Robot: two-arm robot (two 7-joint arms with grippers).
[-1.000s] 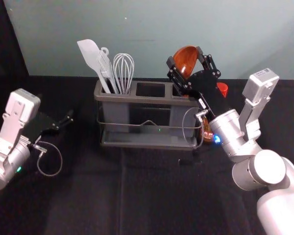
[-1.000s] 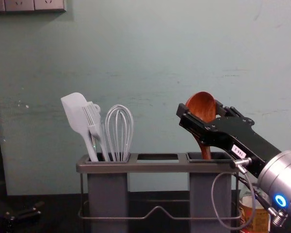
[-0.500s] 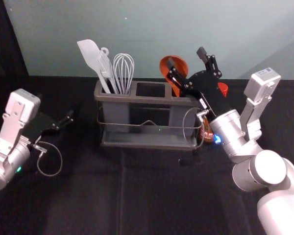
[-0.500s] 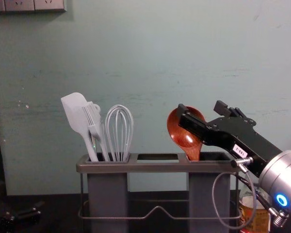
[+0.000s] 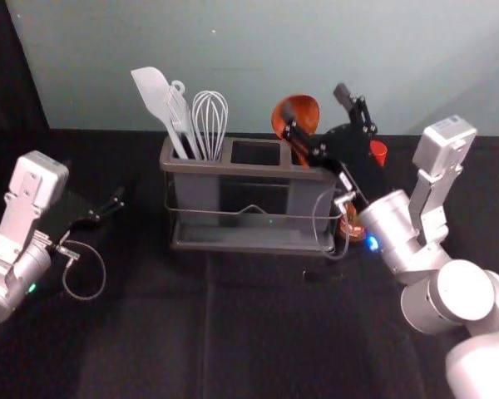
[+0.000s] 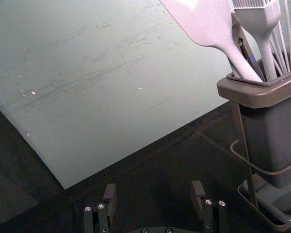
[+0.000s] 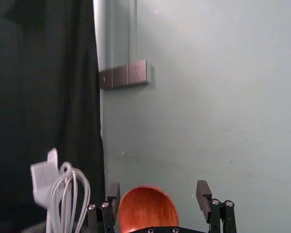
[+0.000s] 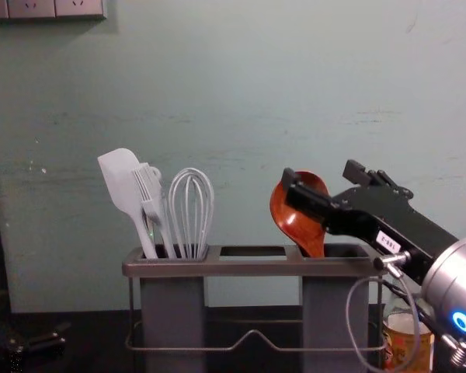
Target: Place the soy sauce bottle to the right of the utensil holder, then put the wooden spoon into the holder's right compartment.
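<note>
– See the wooden spoon (image 8: 299, 217)?
– Yes, standing bowl-up in the right compartment (image 8: 346, 250) of the utensil holder (image 5: 226, 169), near the far edge of the bench (image 5: 258, 332), tilted toward its left edge.
– Held?
– No: got the right gripper (image 5: 313, 98) spread wide at the bowl, perhaps touching it.
– And the soy sauce bottle (image 8: 398, 342)?
– Just right of the holder, with unreadable label writing.
– Read anything?
– Probably "188-2" on the right arm's tag (image 8: 387, 242). Toward the bench's left edge, parked, the left gripper (image 5: 94, 179), spread too.
</note>
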